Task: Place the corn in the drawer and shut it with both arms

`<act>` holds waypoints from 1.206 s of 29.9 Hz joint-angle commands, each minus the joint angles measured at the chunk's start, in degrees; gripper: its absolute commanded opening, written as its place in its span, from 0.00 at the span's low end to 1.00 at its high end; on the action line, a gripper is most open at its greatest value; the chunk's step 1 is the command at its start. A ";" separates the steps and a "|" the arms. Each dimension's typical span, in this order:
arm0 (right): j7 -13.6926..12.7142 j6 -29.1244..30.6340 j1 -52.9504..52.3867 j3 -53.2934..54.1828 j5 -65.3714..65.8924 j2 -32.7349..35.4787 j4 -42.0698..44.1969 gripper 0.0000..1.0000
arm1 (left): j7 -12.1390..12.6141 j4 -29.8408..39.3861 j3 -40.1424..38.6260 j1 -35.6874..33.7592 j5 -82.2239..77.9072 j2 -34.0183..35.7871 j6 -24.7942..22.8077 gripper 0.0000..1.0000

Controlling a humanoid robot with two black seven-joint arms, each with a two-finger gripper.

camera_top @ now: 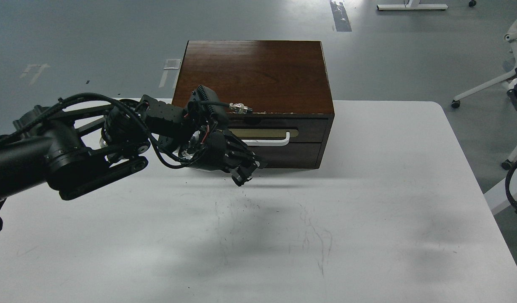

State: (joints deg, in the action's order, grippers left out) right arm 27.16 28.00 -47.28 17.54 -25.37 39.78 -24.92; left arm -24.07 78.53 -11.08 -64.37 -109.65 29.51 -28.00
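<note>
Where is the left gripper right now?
In the head view, the left gripper hangs left of centre, just in front of the cabinet, below the drawer's white handle.

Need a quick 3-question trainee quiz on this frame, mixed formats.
1. True or false: the drawer is shut flush with the cabinet.
2. Which arm is in view? A) left B) right C) both
3. Fill in: the left pincer hangs in front of the cabinet's lower ____ side, above the table.

Key: 1 true; 2 A; 3 left. No corn shows anywhere.
</note>
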 commanded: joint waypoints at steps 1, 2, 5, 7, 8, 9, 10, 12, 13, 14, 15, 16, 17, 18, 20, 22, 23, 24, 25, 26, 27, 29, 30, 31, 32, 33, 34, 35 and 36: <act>0.00 0.00 -0.09 0.39 -0.03 0.04 0.40 1.00 | -0.36 0.31 -0.70 -2.33 8.11 2.13 0.00 0.00; 0.00 0.00 -0.09 0.48 -0.03 0.04 0.40 1.00 | -0.28 0.14 -1.05 -2.86 10.92 2.30 0.00 0.00; 0.09 0.00 -0.70 0.83 -0.03 0.04 0.40 1.00 | 0.16 -2.93 -4.82 -3.22 27.26 3.71 0.00 0.00; 0.09 0.00 -0.71 1.70 -0.03 0.04 0.22 1.00 | 0.08 -5.48 -6.15 -2.87 36.05 5.46 0.00 0.03; 0.00 0.00 -0.71 2.40 -0.03 0.04 0.22 1.00 | -0.10 -6.27 -6.50 -2.69 38.95 5.99 0.00 0.07; 0.00 0.00 -0.71 3.63 -0.03 -0.05 0.22 1.00 | -0.28 -8.28 -6.94 -2.60 45.07 7.21 0.00 0.15; 0.00 0.00 -0.62 4.60 -0.03 -0.05 0.22 1.00 | -0.28 -10.57 -7.03 -2.43 51.66 8.44 0.00 0.26; -0.09 0.00 -0.62 5.31 -0.03 -0.05 0.22 1.00 | -0.19 -14.78 -7.03 -2.34 62.46 9.94 0.00 0.57; -0.17 0.00 -0.62 5.40 -0.03 -0.05 0.05 1.00 | -0.10 -16.37 -7.03 -2.34 66.28 10.21 0.00 0.73; -0.35 0.00 -0.62 5.31 -0.03 -0.05 -0.04 1.00 | -0.01 -18.04 -7.03 -2.34 69.97 10.48 0.00 0.88; -0.44 0.00 -0.62 5.22 -0.03 -0.31 -0.04 1.00 | -0.10 -21.37 -7.03 -2.34 76.88 10.74 0.00 0.97; -0.44 0.00 -0.62 5.22 -0.03 -0.49 -0.04 1.00 | -0.10 -22.79 -6.94 -2.25 80.00 10.92 0.00 0.97; -0.61 0.00 -0.71 5.31 -0.03 -0.49 -0.13 1.00 | -0.28 -25.42 -6.94 -2.16 85.07 11.53 0.00 0.97; -0.87 0.00 -0.79 5.31 -0.03 -0.58 -0.22 1.00 | -0.45 -28.23 -6.94 -1.81 88.87 12.06 0.00 0.97; -0.79 0.00 -0.97 5.66 -0.11 -0.67 -0.22 1.00 | -0.72 -32.97 -7.12 -1.02 93.88 12.06 0.00 0.97; -0.79 0.00 -0.97 6.19 -0.20 -0.75 -0.31 1.00 | -0.72 -35.71 -7.12 -0.58 97.41 11.97 0.00 0.97; -0.79 0.00 -0.88 6.54 -0.11 -1.10 -0.31 1.00 | -0.72 -38.34 -7.12 0.12 101.43 11.89 0.00 0.97; -0.88 0.00 -1.06 6.63 -0.11 -1.45 -0.74 1.00 | -0.19 -40.80 -7.12 0.82 105.65 11.54 0.00 0.97; -0.88 0.00 -1.06 6.63 -0.11 -1.63 -0.83 1.00 | -0.02 -42.04 -7.12 1.17 107.95 11.36 0.00 0.97; -1.05 0.00 -1.06 6.80 -0.20 -1.63 -0.75 1.00 | 0.07 -43.71 -7.12 2.13 112.50 11.36 0.00 0.97; -1.31 0.00 -0.97 6.98 -0.38 -1.63 -0.66 1.00 | 0.07 -44.24 -7.12 2.67 114.98 11.36 0.00 0.97; -2.45 0.00 -0.97 8.20 -0.81 -1.72 -0.66 1.00 | 0.07 -45.12 -7.12 4.68 120.68 11.36 0.00 0.97; -4.11 0.00 -0.97 9.17 -0.90 -1.89 -0.57 1.00 | 0.07 -45.22 -7.20 6.00 123.42 11.44 0.00 0.97; -5.17 0.00 -0.97 9.61 -0.90 -2.16 -0.48 1.00 | 0.07 -45.22 -7.20 6.62 124.32 11.45 0.00 0.97; -7.53 0.00 -0.97 10.92 -0.99 -3.03 -0.05 1.00 | 0.07 -45.57 -7.73 7.76 125.63 11.45 0.00 0.97; -8.78 0.00 -0.97 11.81 -0.99 -3.56 0.04 1.00 | 0.07 -46.00 -8.34 8.38 126.08 11.36 0.00 0.97; -9.92 0.00 -0.88 12.77 -1.17 -4.00 0.22 1.00 | 0.16 -46.44 -8.96 8.99 126.34 11.27 0.00 0.97; -12.11 0.00 -0.80 14.52 -1.86 -4.79 0.83 1.00 | 0.25 -47.32 -10.27 10.13 126.35 11.01 0.00 0.97; -13.26 0.00 -0.79 15.32 -2.22 -5.23 1.27 1.00 | 0.60 -47.76 -10.98 10.75 126.35 10.66 0.00 0.97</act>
State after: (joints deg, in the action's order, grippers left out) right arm 18.12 28.00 -48.23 29.75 -26.59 36.09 -24.77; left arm -23.94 32.21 -19.92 -55.75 16.06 40.81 -27.99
